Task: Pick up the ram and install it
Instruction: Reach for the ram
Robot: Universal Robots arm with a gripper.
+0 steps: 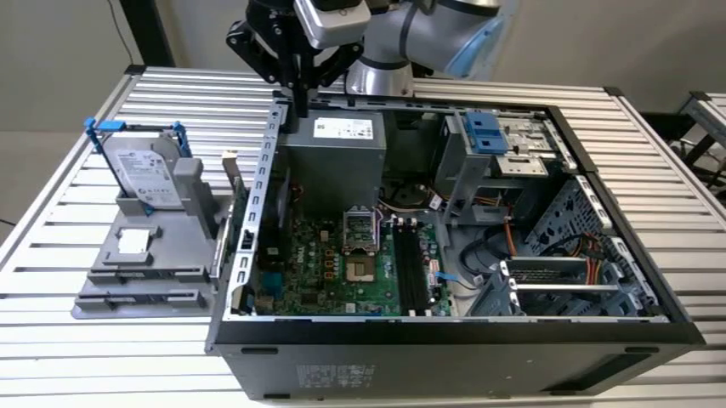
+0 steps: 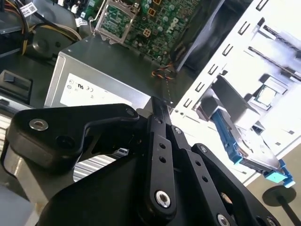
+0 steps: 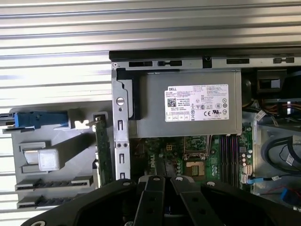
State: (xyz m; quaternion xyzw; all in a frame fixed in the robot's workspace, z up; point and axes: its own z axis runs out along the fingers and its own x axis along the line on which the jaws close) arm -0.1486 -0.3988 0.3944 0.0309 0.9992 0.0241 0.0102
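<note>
The ram [image 1: 236,204] is a thin dark stick standing on edge at the front of the grey holder [image 1: 148,272], outside the open computer case's wall [image 1: 270,161]. In the first wrist view the ram [image 3: 104,146] runs crosswise to that wall. My gripper [image 1: 302,106] hangs above the case's back corner near the power supply [image 1: 335,144], a good way above the ram. Its black fingers [image 3: 155,176] lie pressed together with nothing between them, and the gripper [image 2: 157,106] looks the same in the second wrist view. The black memory slots [image 1: 411,272] on the motherboard stand bare.
A silver hard drive [image 1: 148,174] with blue rails stands upright in the holder at the exterior view's left. A small square chip [image 1: 133,242] lies in front of it. Drive cages and cables [image 1: 545,255] crowd the case's other side. The slatted metal table [image 1: 68,340] surrounds everything.
</note>
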